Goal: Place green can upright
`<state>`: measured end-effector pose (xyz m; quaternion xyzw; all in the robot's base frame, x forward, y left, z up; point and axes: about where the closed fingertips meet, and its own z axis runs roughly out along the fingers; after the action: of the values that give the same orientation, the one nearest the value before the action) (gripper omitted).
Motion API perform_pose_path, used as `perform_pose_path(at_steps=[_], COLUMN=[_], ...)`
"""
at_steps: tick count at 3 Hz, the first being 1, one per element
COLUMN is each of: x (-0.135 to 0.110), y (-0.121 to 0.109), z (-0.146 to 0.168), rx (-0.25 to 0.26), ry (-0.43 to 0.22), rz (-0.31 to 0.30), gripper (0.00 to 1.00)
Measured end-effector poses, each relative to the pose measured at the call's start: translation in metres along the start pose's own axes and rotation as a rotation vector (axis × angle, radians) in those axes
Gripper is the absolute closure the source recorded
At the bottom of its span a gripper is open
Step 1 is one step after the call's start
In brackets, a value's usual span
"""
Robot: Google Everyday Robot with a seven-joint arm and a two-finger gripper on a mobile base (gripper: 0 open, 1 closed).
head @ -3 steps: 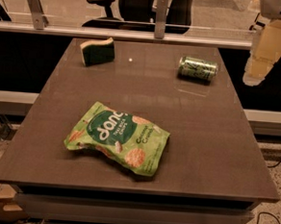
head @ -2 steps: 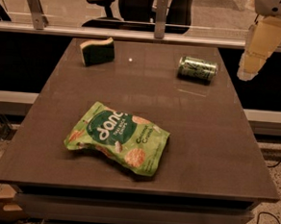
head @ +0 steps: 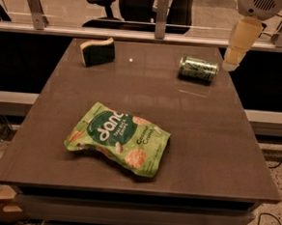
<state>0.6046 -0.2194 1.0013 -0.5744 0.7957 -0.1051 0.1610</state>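
The green can (head: 198,69) lies on its side at the far right of the brown table (head: 202,138), its silver ends facing left and right. My gripper (head: 230,65) hangs from the top right of the view, cream-coloured and pointing down. Its tip is just right of the can's right end, over the table's right edge and apart from the can. It holds nothing that I can see.
A large flat green snack bag (head: 119,138) lies at the front middle of the table. A green-and-yellow sponge (head: 98,52) sits at the far left. A railing with metal posts (head: 161,9) and office chairs stand behind the table.
My gripper has moved left and a little lower, closer to the can's right end. The can, bag and sponge have not moved.
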Motion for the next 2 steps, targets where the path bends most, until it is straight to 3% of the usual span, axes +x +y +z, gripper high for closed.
perform_pose_path(at_steps=[1,2], x=[-0.003,-0.007], y=[-0.003,-0.013], z=[0.003,0.025], rx=[0.007,-0.014], ry=[-0.005,-0.022], rz=[0.0,0.013], gripper=[0.0,0.0])
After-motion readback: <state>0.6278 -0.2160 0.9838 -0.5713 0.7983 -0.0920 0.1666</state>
